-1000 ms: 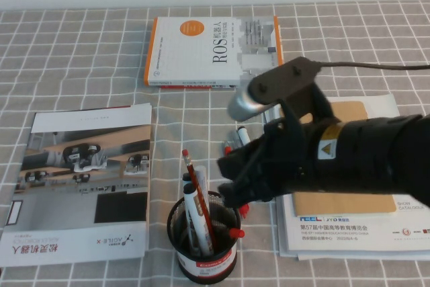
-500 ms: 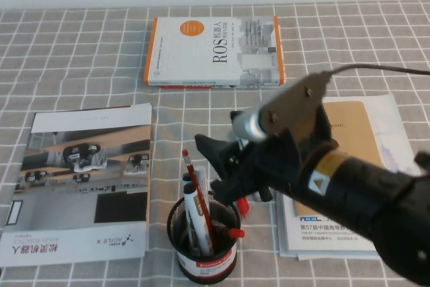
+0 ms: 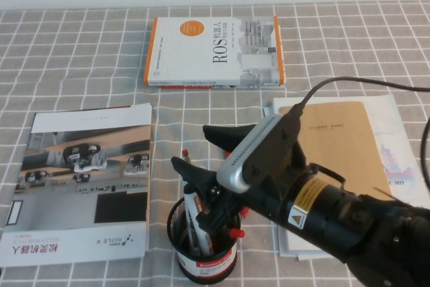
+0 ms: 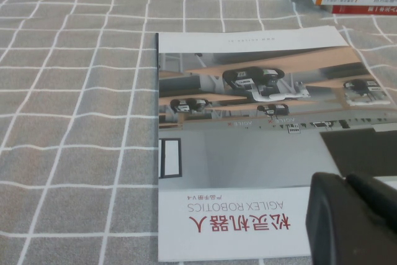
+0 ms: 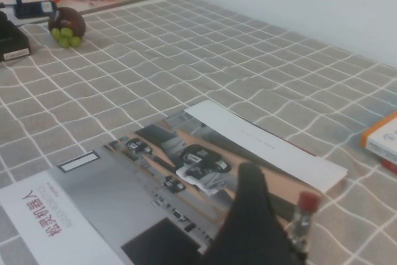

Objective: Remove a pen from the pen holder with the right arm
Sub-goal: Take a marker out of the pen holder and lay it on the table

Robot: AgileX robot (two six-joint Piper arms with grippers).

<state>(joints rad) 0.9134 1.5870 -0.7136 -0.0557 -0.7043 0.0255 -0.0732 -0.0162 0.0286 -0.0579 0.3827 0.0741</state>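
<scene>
Pens (image 3: 191, 201): several stand leaning in the pen holder (image 3: 201, 253), a black mesh cup at the table's near edge; the red-topped pen (image 3: 185, 154) reaches highest.
Right gripper (image 3: 190, 144): hangs over the holder's far side with its jaws spread wide and nothing in them. The red top lies close by the nearer finger; contact cannot be told.
Obstruction: the right arm (image 3: 329, 216) covers the holder's right rim and the ground beside it.
Brochure (image 3: 84, 183): AgileX Robotics print, flat just left of the holder.
ROS book (image 3: 215, 50): orange-edged, at the far side, well apart.
Notebook (image 3: 342, 142): brown, on a stack of catalogues (image 3: 403, 159) to the right, partly under the arm.
Left gripper (image 4: 350, 218): short of the brochure's near corner; its state cannot be told.
Tablecloth (image 3: 67, 52): grey, white-checked.
</scene>
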